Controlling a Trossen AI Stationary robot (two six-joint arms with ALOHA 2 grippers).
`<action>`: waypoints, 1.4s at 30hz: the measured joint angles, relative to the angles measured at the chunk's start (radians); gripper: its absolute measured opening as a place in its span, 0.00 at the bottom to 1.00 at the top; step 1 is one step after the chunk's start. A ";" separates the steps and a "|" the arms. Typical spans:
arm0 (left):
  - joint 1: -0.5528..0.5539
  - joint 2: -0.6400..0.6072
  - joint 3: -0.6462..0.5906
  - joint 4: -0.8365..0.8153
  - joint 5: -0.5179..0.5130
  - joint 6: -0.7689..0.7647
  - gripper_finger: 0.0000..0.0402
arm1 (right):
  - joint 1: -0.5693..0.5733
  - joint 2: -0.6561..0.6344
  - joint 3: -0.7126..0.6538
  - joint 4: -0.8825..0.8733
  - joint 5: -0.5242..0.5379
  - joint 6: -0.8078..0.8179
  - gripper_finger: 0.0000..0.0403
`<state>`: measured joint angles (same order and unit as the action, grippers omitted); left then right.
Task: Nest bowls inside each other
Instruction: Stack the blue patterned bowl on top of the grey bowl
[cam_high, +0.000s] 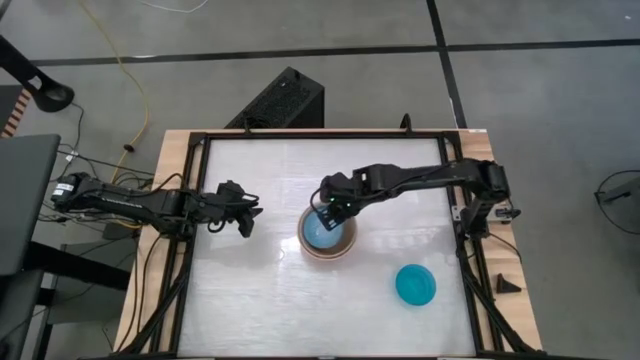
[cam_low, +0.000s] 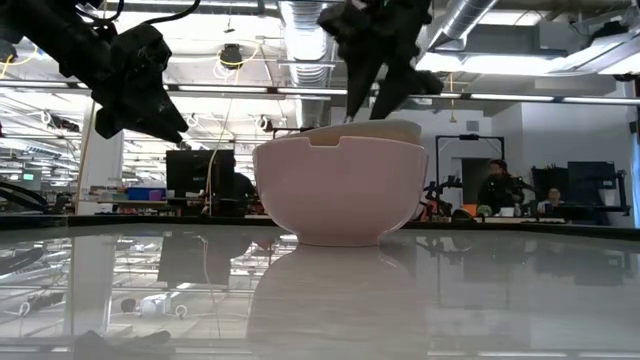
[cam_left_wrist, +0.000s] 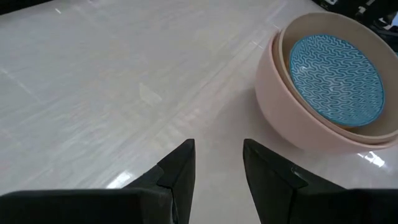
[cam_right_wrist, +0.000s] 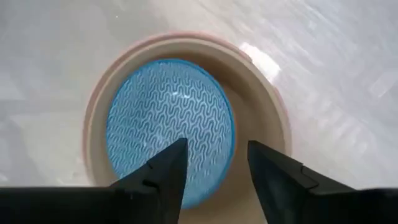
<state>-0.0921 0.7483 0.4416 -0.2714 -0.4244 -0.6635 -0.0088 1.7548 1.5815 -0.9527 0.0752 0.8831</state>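
Note:
In the middle of the table stands a salmon-pink bowl (cam_high: 309, 249) on its base. A grey-beige bowl (cam_left_wrist: 373, 38) sits inside it, and a light blue patterned bowl (cam_right_wrist: 161, 118) lies inside that. A teal bowl (cam_high: 415, 285) stands alone toward the near right. My right gripper (cam_right_wrist: 217, 146) hangs open just above the stack, pointing steeply down, one finger over the blue bowl and one over the beige bowl's wall, astride the blue bowl's rim. My left gripper (cam_left_wrist: 217, 146) stands open over bare table to the stack's left.
The white tabletop (cam_high: 250, 310) has a dark frame along its edges (cam_high: 470, 280). Bare table lies at the near left and along the far side. In the low view the stack (cam_low: 340, 190) shows with the room and people behind it.

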 joint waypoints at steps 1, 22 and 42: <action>0.000 0.000 0.000 0.000 0.000 0.000 0.31 | 0.002 -0.012 0.001 -0.012 -0.012 -0.001 0.50; 0.000 0.000 0.000 -0.002 0.049 -0.013 0.31 | 0.102 -0.077 -0.171 0.152 -0.130 -0.255 0.05; 0.000 0.000 0.000 -0.001 0.046 -0.022 0.31 | 0.110 -0.263 -0.744 0.904 -0.127 -0.208 0.06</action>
<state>-0.0921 0.7482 0.4416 -0.2726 -0.3787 -0.6850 0.1010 1.4921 0.8379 -0.0487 -0.0513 0.6756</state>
